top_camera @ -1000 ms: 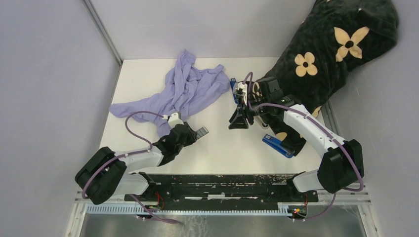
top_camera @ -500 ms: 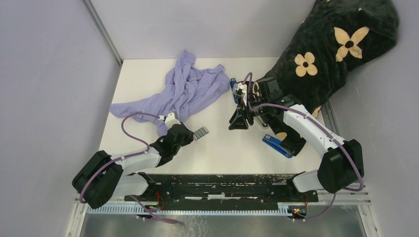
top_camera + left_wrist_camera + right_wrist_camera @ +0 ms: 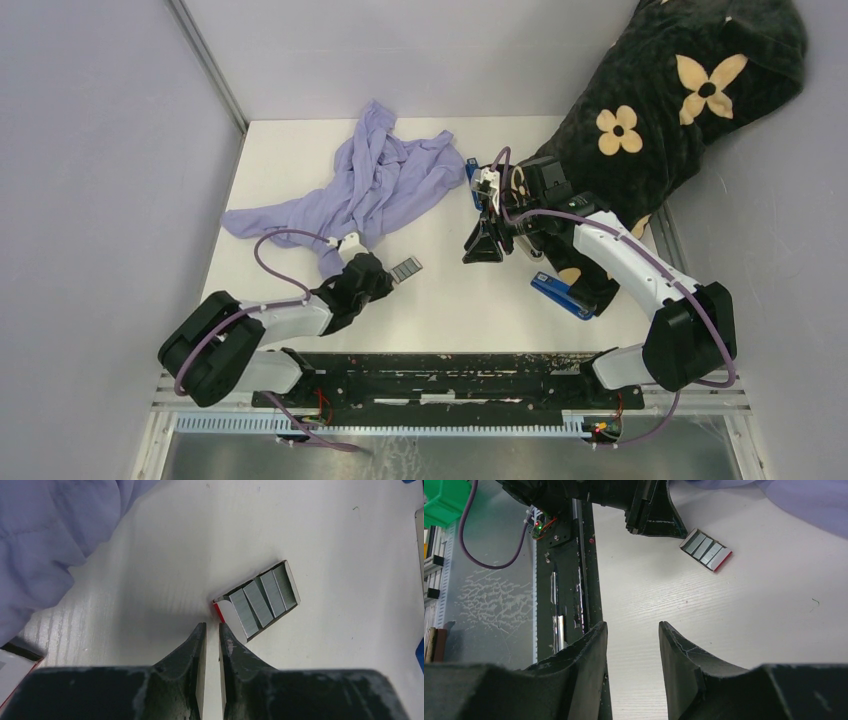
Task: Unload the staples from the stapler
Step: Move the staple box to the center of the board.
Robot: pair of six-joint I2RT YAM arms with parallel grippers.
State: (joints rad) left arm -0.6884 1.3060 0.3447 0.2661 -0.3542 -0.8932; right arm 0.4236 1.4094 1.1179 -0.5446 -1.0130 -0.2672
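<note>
Staples (image 3: 262,599) lie in four short silver-grey strips, packed side by side in a small open cardboard box (image 3: 226,614). Each strip is a flat, narrow rectangle with a dull metallic sheen and fine ribbing along its length. Together they fill the shallow tray edge to edge. The box has thin white walls and one red end, and it sits at an angle on the bench (image 3: 325,540), toward the near left part of the bench, well apart from the stapler.

The left claw (image 3: 211,630) is low over the bench with its tips just beside the red end of the box. Its two dark, scuffed fingers are drawn almost together, leaving only a slim slit with nothing in it. The right claw (image 3: 632,626) is raised over the middle of the bench, its matt black, wedge-shaped fingers standing apart and empty.

The bench top is white and smooth, with a faint wood-grain streaking. A blue stapler (image 3: 560,294), long and narrow, lies flat on the bench under the right arm's forearm. A crumpled lilac cloth (image 3: 45,530), soft and quilted in places, is heaped on the far left side. At the far right corner sits a bulky black fleecy blanket (image 3: 690,90) patterned with cream four-petalled flowers.
</note>
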